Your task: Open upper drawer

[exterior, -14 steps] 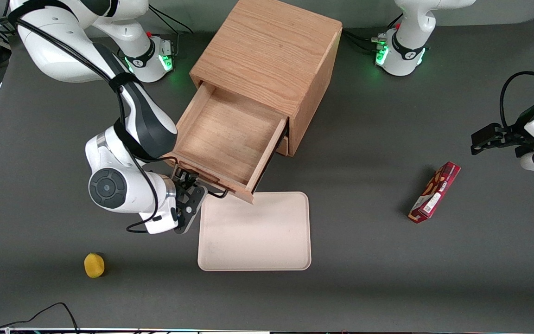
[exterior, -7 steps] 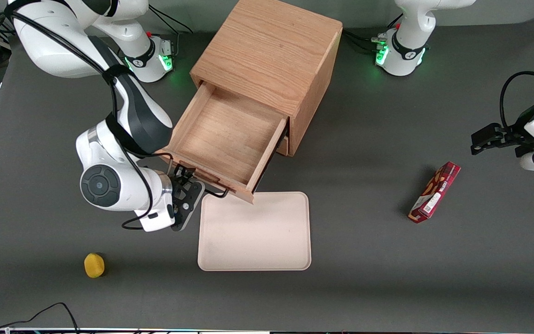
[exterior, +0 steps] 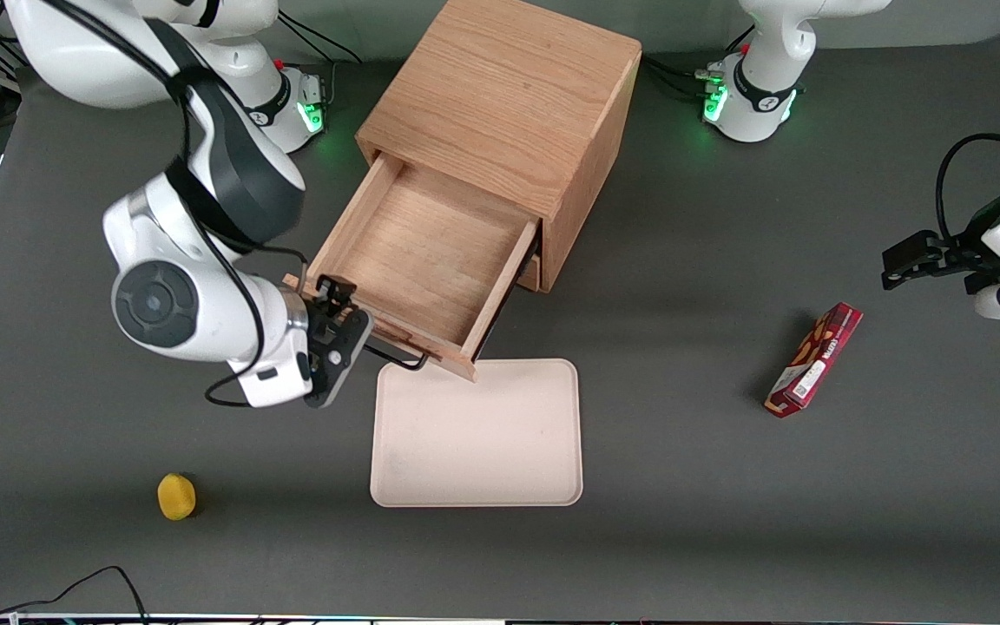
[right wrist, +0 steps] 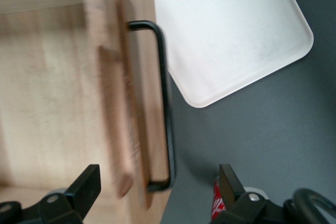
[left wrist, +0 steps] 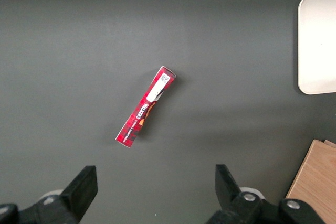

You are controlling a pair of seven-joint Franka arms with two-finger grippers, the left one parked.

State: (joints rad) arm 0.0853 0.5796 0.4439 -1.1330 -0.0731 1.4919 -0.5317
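- The upper drawer [exterior: 426, 256] stands pulled well out of the oak cabinet [exterior: 509, 104], its inside bare.
- The tool [exterior: 339, 325] hovers above the drawer's front, fingers spread wide, gripping nothing.
- The black handle [right wrist: 163, 103] hangs free beneath it.
- A pale tray [exterior: 478, 434] lies on the worktop just in front of the drawer.

upper drawer [exterior: 417, 260] pulled out of cabinet [exterior: 509, 95]; pincer [exterior: 339, 334] above drawer's front corner, open, holding nothing; tray [exterior: 478, 434] on table [exterior: 682, 521] in front of drawer
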